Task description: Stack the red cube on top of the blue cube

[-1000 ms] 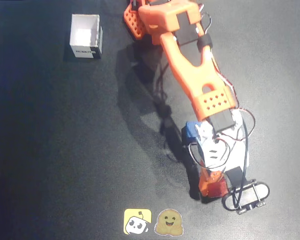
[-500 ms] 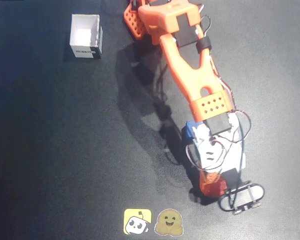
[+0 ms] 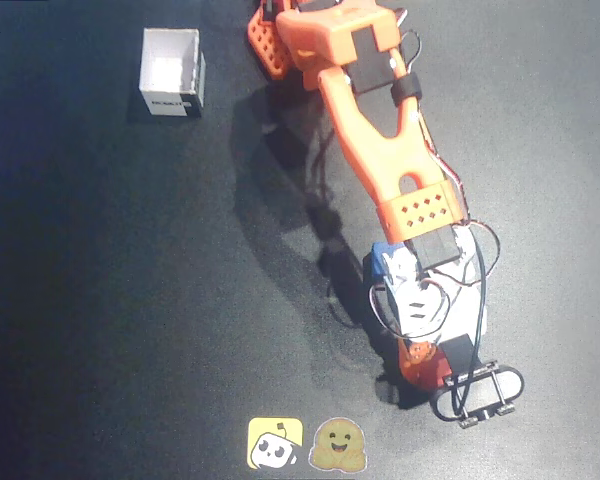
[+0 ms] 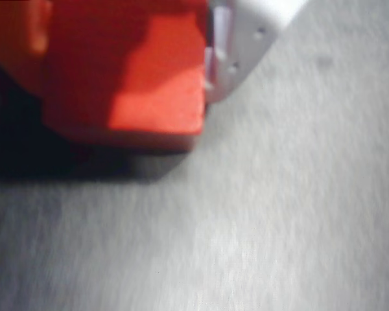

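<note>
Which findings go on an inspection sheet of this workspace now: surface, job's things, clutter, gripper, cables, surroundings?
Surface: dark table, bare apart from the items below.
Job's things: red cube between the gripper's fingers; blue cube partly hidden under the arm, nothing on it.
Clutter: white box, open-topped, far corner; two stickers at the near edge.
Gripper: gripper shut on the red cube.
Cables: thin wires looping beside the wrist.
Surroundings: nothing seen.

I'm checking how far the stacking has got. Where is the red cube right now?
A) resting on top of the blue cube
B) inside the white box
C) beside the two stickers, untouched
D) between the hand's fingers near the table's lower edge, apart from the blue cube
D: in the overhead view the red cube sits at the hand, below the blue cube; the wrist view shows a white finger against it.
</note>
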You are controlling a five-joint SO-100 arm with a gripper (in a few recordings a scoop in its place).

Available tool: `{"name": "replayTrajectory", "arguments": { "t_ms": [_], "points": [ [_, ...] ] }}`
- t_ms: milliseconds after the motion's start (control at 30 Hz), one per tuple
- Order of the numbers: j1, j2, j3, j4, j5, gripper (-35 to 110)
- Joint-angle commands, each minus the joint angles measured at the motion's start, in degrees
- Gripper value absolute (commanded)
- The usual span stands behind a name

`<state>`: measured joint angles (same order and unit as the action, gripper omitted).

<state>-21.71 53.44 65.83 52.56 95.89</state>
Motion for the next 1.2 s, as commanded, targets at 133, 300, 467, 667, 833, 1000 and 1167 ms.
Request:
{"name": "replayTrajectory", "arguments": {
  "t_ms": [133,300,467,667,833,1000,1167],
  "points": [
    [1.9,12.4,-1.1,10.0,-0.6,0],
    [3.3,17.1,-3.0,17.6,-0.8,0],
    [4.0,21.8,-0.8,24.5,-0.3,0],
    [5.1,29.1,8.5,25.4,0.8,0],
    [4.8,33.4,15.7,24.9,2.3,0],
    [4.6,37.7,24.0,22.3,2.8,0],
    [3.6,40.5,29.7,19.7,3.3,0]
  ]
}}
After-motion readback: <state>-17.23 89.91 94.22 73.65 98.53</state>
